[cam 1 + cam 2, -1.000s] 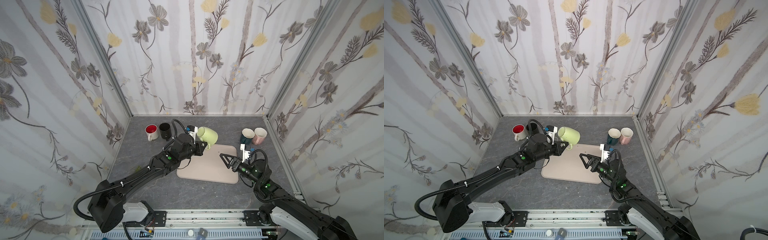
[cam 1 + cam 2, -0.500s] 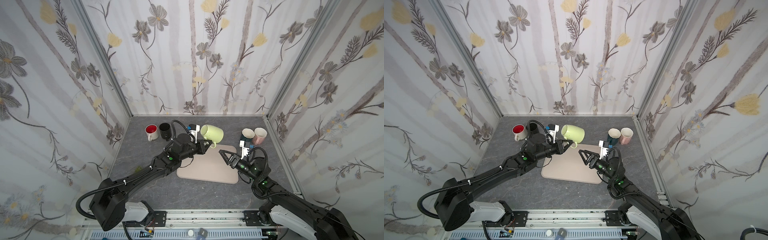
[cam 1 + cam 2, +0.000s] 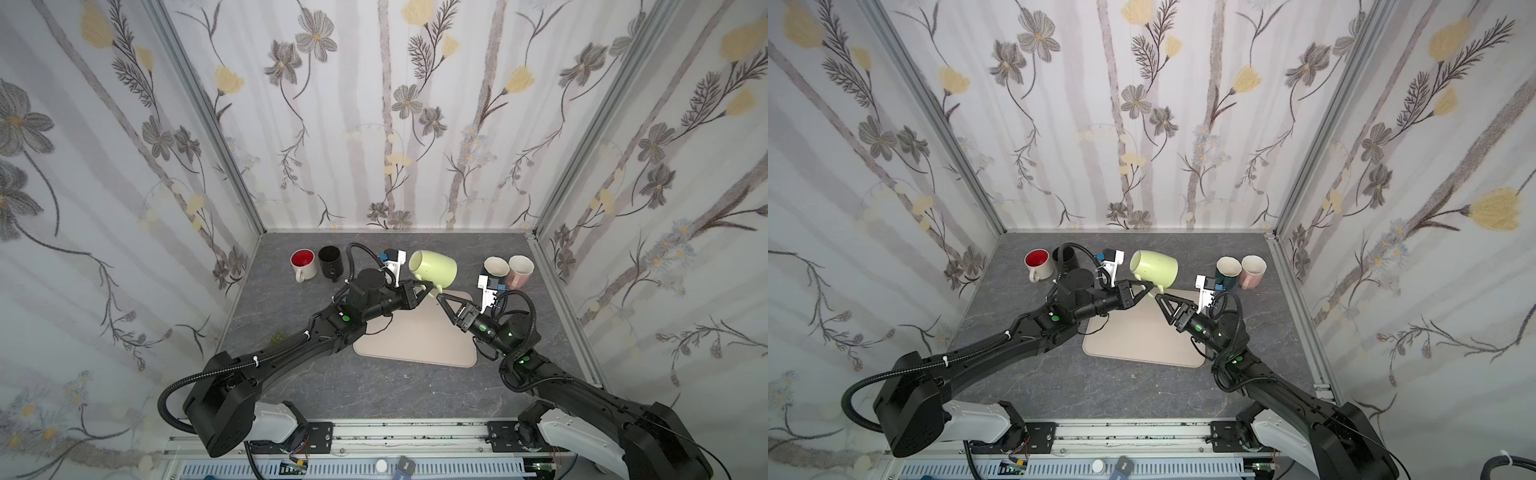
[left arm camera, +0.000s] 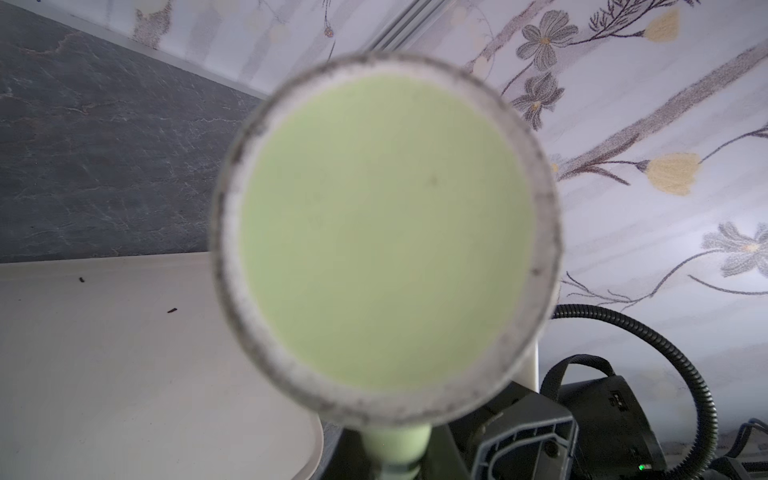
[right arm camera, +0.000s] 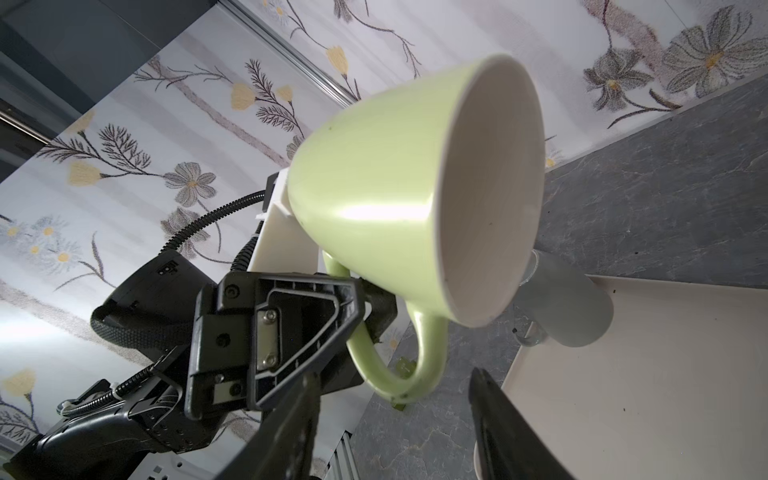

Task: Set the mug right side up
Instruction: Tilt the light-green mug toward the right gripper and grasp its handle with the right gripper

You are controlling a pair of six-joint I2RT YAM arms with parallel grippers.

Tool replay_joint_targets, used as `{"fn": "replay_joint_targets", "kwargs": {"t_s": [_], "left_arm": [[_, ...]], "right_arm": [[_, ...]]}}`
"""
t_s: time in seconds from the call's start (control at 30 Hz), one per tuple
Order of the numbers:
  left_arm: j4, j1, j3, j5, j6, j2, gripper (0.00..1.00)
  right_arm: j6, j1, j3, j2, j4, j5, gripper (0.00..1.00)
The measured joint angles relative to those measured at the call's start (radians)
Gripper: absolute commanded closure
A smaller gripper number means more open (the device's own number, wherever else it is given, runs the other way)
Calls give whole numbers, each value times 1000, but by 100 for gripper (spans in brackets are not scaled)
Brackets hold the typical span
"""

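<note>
A pale green mug (image 3: 434, 269) (image 3: 1154, 268) hangs on its side above the back edge of the beige mat (image 3: 415, 336), handle downward. My left gripper (image 3: 424, 289) (image 3: 1144, 289) is shut on the handle where it meets the body (image 5: 374, 307). In the left wrist view the mug's base (image 4: 386, 232) fills the picture, and the handle (image 4: 395, 449) sits between the jaws. My right gripper (image 3: 442, 299) (image 5: 395, 386) is open. Its fingertips (image 5: 309, 386) stand on either side of the handle loop (image 5: 415, 374) without touching it.
A red-lined white mug (image 3: 302, 262) and a black mug (image 3: 330, 259) stand upright at the back left. A dark teal mug (image 3: 495, 268) and a pink mug (image 3: 520, 270) stand at the back right, close behind my right wrist. Flowered walls enclose three sides.
The left arm has carried the mug up and to the right, tipping it further. The right gripper has come forward to the handle, and its jaws have narrowed.
</note>
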Motion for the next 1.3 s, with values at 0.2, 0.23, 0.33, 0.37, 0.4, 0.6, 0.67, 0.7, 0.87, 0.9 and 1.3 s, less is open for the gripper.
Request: {"fn": "replay_joint_targets", "kwargs": {"t_s": [0.2,0.23,0.33,0.37,0.4,0.6,0.67,0.7,0.87,0.9,1.3], "left_arm": [[43,-8,-7,27,-41,15,100],[51,-10,-10,32,-46,17,100],[69,-14,-12,33,-58,20,100],[72,-16,-12,33,-58,19,100],[72,-18,-13,33,-57,18,100],[79,-20,-14,35,-54,14,100],[81,-21,-12,39,-54,16,100],[82,-21,-10,41,-54,19,100],[76,-24,8,52,-40,25,100],[71,-26,13,53,-34,26,100],[80,-46,29,50,-8,58,100]], "right_arm": [[13,-1,0,6,35,0,49],[15,-2,0,5,38,0,50],[16,-5,-3,-2,42,1,53],[18,-6,-5,-5,43,2,53],[18,-6,-7,-8,46,9,54],[19,-11,-8,-13,48,13,65],[22,-11,-8,-12,46,16,66],[26,-11,-8,-12,46,20,66],[25,-12,-8,-17,47,21,68],[25,-12,-8,-20,47,21,68],[31,-13,-8,-32,30,59,81]]}}
